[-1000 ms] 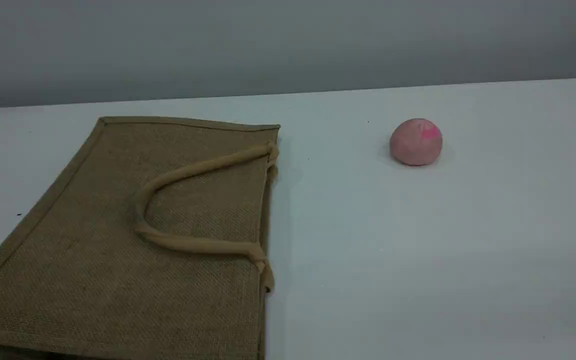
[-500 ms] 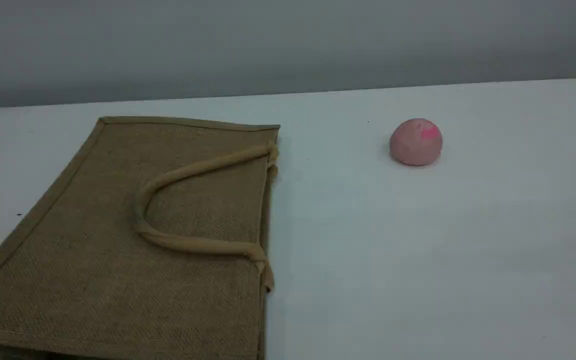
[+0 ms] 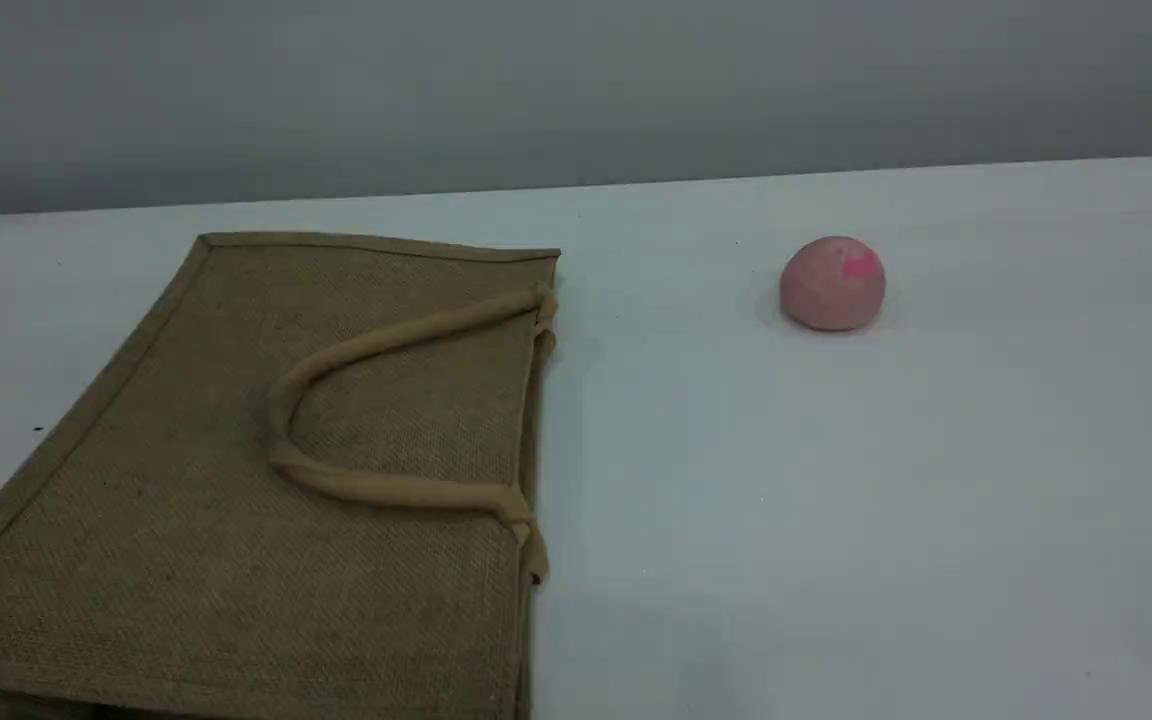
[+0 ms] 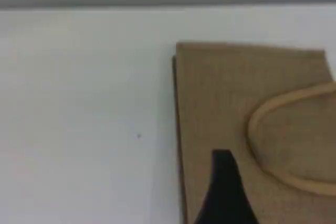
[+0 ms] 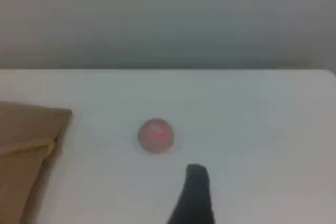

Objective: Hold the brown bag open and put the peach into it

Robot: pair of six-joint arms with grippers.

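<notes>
The brown bag (image 3: pixel 186 520) lies flat on the left of the white table (image 3: pixel 836 500), its tan loop handle (image 3: pixel 366 345) resting on top and its mouth edge facing right. The peach (image 3: pixel 832 283) sits alone to the right, well apart from the bag. Neither arm shows in the scene view. In the left wrist view one dark fingertip (image 4: pixel 224 187) of my left gripper hangs above the bag (image 4: pixel 226 98), holding nothing. In the right wrist view my right gripper's fingertip (image 5: pixel 195 192) hovers short of the peach (image 5: pixel 156 136), also holding nothing.
A grey wall (image 3: pixel 576 90) rises behind the table's far edge. The bag's lower left corner runs off the frame's left edge.
</notes>
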